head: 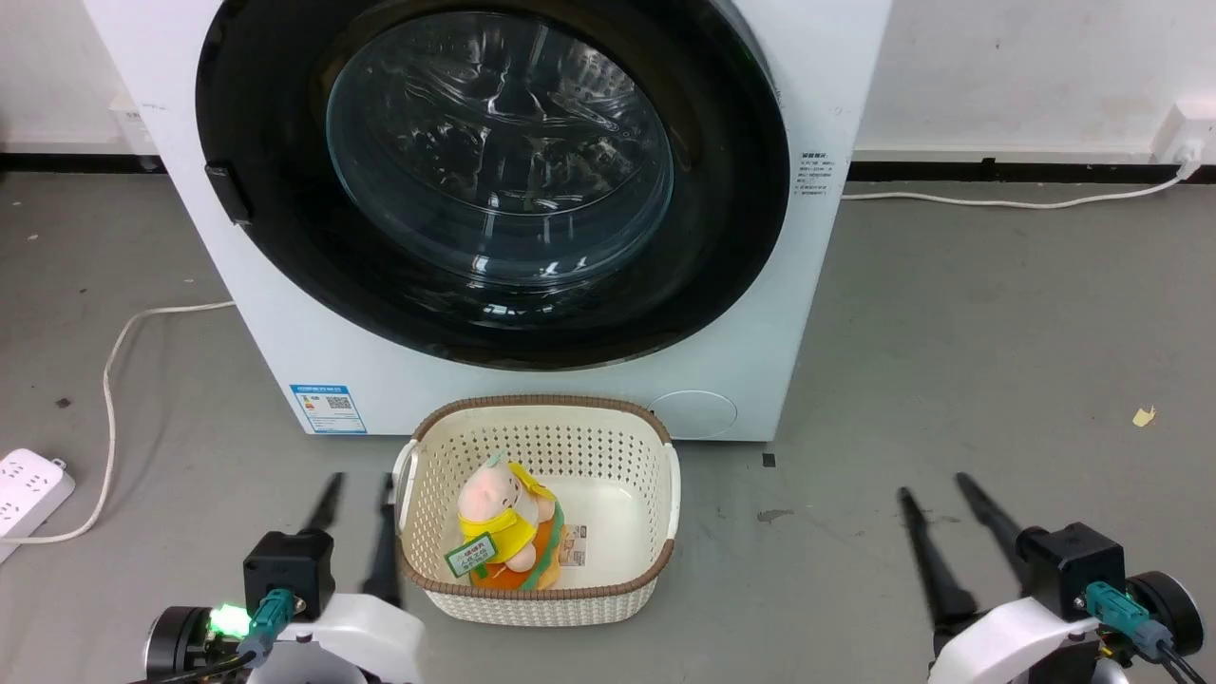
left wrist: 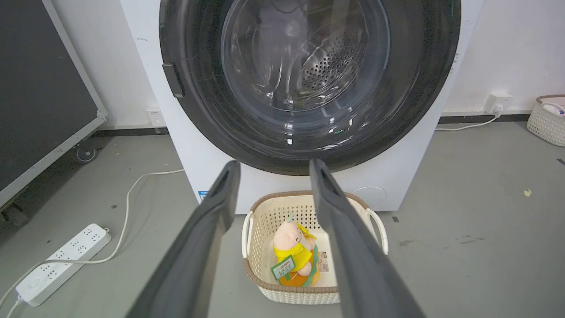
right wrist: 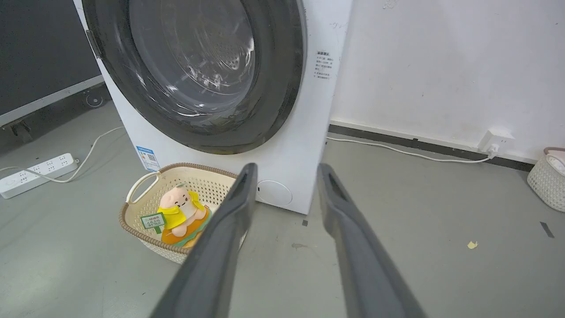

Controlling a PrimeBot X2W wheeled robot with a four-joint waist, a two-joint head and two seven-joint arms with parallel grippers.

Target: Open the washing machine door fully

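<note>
Grippers come first, two of them, in the head view: the left gripper (head: 361, 480) at 7 o'clock and the right gripper (head: 933, 484) at 5 o'clock, both low over the grey floor (head: 950, 332). Each has two long dark fingers, four in all. Both pairs stand spread, with a clear gap and nothing between them.

Between the grippers, at 6 o'clock, sits one cream basket (head: 541, 403) with a brown rim. Inside it lies one plush toy (head: 499, 522) in yellow and orange, with one green tag (head: 472, 554).

Just behind the basket stands one white washing machine (head: 275, 313). Its front carries one blue label (head: 328, 408) at 7 o'clock and one small round white flap (head: 693, 415) at 5 o'clock.

The washing machine door (head: 722, 190) is at 12 o'clock: one glossy black disc with a clear glass centre, lying flat against the machine front, closed. One small dark handle (head: 228, 193) sits at its 9 o'clock edge. Both grippers are well apart from the door.

Two white cables lie on the floor. The left cable (head: 109, 380), at 9 o'clock, runs to one power strip (head: 28, 489). The right cable (head: 1007, 201), at 2 o'clock, runs to one wall socket (head: 1183, 133).

In the right wrist view a second basket (right wrist: 547, 181) stands by the wall at 3 o'clock.
</note>
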